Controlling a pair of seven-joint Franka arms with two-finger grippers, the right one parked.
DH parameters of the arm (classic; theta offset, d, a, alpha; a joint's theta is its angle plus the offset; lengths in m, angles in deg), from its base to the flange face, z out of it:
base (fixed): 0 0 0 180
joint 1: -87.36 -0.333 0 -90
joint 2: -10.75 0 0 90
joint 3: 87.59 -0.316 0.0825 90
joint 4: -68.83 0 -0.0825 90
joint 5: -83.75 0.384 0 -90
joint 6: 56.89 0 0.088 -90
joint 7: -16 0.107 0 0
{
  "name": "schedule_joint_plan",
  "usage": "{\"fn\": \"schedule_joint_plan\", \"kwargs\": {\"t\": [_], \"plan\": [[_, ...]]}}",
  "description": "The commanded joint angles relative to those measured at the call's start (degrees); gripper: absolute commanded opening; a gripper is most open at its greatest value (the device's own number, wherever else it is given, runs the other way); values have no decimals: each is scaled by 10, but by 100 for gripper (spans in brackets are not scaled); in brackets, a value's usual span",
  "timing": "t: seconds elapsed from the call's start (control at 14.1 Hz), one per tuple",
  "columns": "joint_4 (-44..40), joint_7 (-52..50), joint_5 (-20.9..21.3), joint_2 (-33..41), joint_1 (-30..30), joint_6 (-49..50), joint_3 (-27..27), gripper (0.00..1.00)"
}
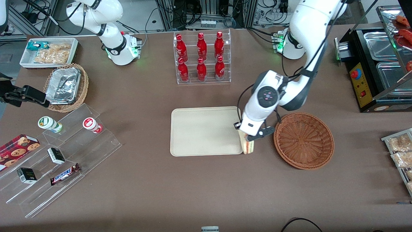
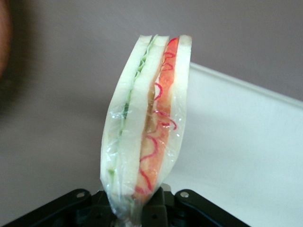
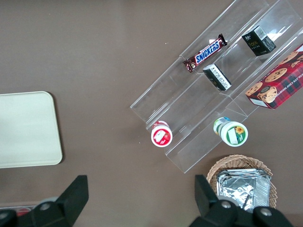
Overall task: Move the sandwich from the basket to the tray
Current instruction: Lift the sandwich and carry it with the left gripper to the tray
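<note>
Robot lab staged as snack shop: brown table (image 1: 145, 180), clear acrylic rack of red bottles (image 1: 201, 57), tiered acrylic snack display (image 1: 61, 158), cable clutter (image 1: 209, 13); left arm's gripper (image 1: 249, 139) over table.

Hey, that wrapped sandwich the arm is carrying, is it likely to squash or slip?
Probably soft: the sandwich is white bread that could squash under a hard grip. Its clear wrap looks glossy, so it may slide. The gripper, shut on it at the tray edge, holds one narrow end, so it might sag.

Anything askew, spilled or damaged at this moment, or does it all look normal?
Nothing stands out. The gripper holds the wrapped sandwich over the edge of the tray nearest the basket, which now sits with nothing in it. The wrap looks intact, with the filling layers neat.
</note>
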Motion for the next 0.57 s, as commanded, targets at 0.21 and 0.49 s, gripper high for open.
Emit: {"fn": "schedule_joint_plan", "kwargs": {"t": [0.21,0.49], "plan": [[-97,-47,26,-73,105,10,-11,16],[-128,-109,84,-103,140,11,-10,21]]}}
